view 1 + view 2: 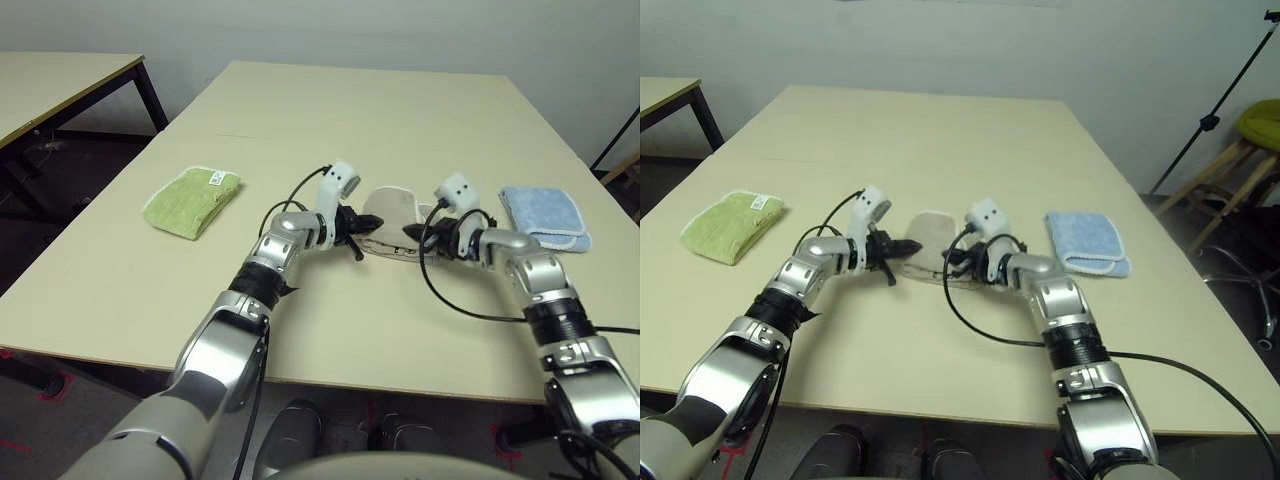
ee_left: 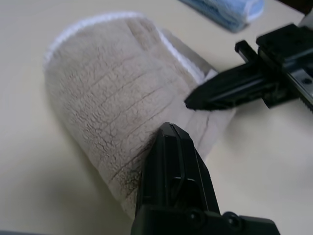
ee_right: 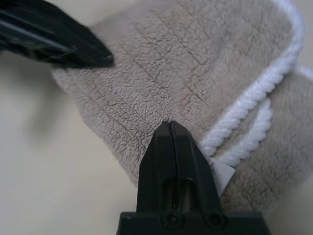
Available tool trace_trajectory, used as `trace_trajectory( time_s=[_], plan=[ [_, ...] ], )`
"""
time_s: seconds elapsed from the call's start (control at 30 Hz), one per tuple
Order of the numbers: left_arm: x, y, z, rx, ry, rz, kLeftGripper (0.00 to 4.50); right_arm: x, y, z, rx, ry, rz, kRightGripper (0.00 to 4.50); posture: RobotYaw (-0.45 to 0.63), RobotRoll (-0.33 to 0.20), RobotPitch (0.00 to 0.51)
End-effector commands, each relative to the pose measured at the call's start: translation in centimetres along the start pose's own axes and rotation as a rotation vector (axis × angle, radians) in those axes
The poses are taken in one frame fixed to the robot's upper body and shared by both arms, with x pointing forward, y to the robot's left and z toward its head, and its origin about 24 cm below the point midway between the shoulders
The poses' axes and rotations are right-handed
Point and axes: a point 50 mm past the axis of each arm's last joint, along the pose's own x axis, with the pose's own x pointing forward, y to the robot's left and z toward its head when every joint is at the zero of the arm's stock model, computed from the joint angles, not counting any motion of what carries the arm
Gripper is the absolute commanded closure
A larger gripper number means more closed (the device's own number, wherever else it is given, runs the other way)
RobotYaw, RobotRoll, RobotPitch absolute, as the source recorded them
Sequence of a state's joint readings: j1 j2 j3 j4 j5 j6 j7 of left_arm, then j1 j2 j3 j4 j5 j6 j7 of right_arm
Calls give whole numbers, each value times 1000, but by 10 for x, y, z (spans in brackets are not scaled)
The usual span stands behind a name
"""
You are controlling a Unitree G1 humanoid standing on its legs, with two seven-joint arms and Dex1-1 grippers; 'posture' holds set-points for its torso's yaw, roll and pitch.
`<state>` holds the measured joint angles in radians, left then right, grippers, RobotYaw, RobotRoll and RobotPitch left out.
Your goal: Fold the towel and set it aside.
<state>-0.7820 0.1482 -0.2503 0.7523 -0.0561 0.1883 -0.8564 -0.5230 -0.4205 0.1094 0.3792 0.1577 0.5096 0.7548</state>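
Observation:
The towel is a small beige terry bundle with white edging, lying folded on the table between my two grippers. My left gripper is at its left near corner, fingers shut, with the tip resting on the pile. My right gripper is at the right near corner, also shut, its tip pressed on the cloth beside the white cord edge and a small white tag. I see no cloth between either pair of fingers. The two tips point toward each other across the towel.
A lime-green folded towel lies to the left, a light blue folded one to the right. A second table stands far left. A stool and a tripod stand off the table's right side.

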Motion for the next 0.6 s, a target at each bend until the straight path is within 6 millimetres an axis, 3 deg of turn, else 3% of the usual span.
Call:
trace_trajectory(
  time_s=[0.03,0.17,0.37,0.47,0.6],
  plan=[
    [5,-5,-7,7,27,-26,4500,-1,-5,-12,11,56,-32,4458,115,0,14],
    [4,-6,0,-24,-20,-35,4500,-6,-9,3,46,-26,-24,4458,109,0,12],
    [-11,11,39,-92,-176,1,4500,-22,-30,46,108,-239,-63,4458,112,0,11],
    [-14,22,51,-90,-225,59,4500,-20,-36,55,114,-270,-94,4458,111,0,5],
    [-10,29,48,-67,-198,110,4500,-6,-34,58,96,-262,-105,4458,111,0,0]
  ],
)
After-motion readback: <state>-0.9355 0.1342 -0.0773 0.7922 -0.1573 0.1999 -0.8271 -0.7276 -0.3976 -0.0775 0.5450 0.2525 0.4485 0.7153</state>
